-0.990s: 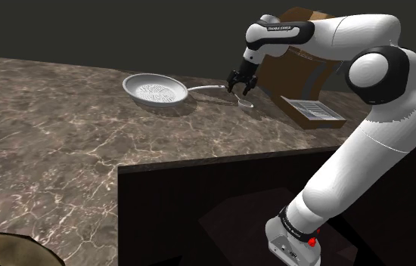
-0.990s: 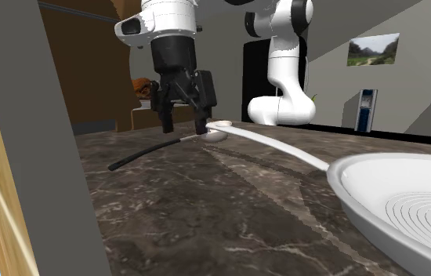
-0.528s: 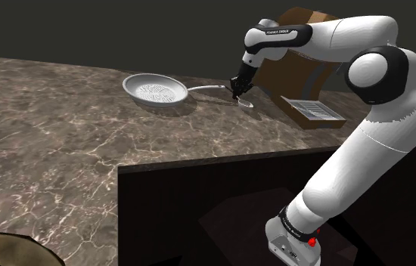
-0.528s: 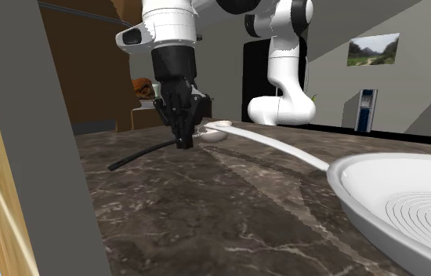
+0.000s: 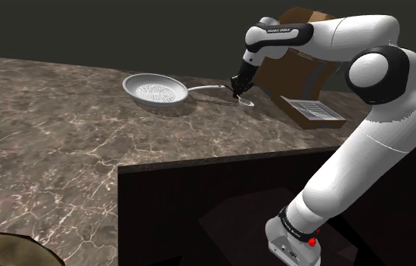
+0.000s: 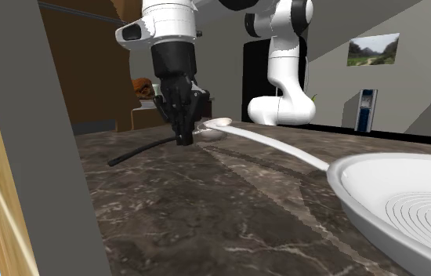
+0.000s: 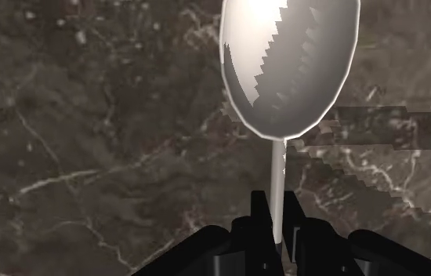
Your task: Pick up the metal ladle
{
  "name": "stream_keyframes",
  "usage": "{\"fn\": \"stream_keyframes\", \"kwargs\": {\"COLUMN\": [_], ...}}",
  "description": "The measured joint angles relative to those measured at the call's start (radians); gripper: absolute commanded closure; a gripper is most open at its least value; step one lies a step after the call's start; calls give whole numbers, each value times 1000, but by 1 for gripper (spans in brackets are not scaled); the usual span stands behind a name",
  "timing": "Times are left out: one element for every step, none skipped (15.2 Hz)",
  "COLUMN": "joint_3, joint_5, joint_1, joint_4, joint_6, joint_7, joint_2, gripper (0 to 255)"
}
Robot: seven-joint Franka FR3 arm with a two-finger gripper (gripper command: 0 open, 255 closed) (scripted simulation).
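Note:
The ladle has a pale shiny bowl (image 7: pixel 288 63) and a thin stem running back between my fingers. It lies on the dark marble counter (image 5: pixel 48 136) beside the pan's handle. My gripper (image 7: pixel 279 235) is shut on the stem just behind the bowl. From the shoulder view the gripper (image 5: pixel 238 95) points down at the counter's far side, the ladle's bowl (image 5: pixel 246 102) beside it. In the second exterior view the gripper (image 6: pixel 182 141) clasps the ladle (image 6: pixel 210 133), whose dark handle end (image 6: pixel 139 151) trails along the counter toward that view's left.
A pale frying pan (image 5: pixel 153 91) sits close by, its long handle (image 6: pixel 277 145) reaching toward the ladle. A brown cardboard box (image 5: pixel 301 23) and a flat open box (image 5: pixel 314 111) stand behind the arm. The counter's cut-out edge (image 5: pixel 199 162) drops to a dark area.
A second ago the fingers stood open astride the ladle's stem. The hand has since turned and shut on it. The ladle has barely moved.

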Motion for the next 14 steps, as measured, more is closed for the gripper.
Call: {"fn": "stream_keyframes", "kwargs": {"joint_3": [0,-1,0,0,0,0,0,0,-1,-1,-1,-1,-1,0], "joint_5": [0,-1,-2,-3,-4,-5,-5,-6,-5,-6,-6,-6,-7,-7], "joint_1": [0,-1,0,0,0,0,0,0,-1,-1,-1,-1,0,0], "joint_4": [12,24,36,45,60,67,81,92,110,119,135,147,160,169], "joint_6": [-12,-25,-38,-49,-65,-75,-88,-102,-117,-128,-141,-154,-166,-176], "joint_7": [1,2,4,6,9,10,12,13,13,15,16,18,19,21], "joint_2": [0,-2,-3,-5,-6,-9,-8,-11,-8,-10,-8,-9,-8,-8], "gripper": [255,255,255,255,255,255,255,255,255,255,255,255,255,255]}}
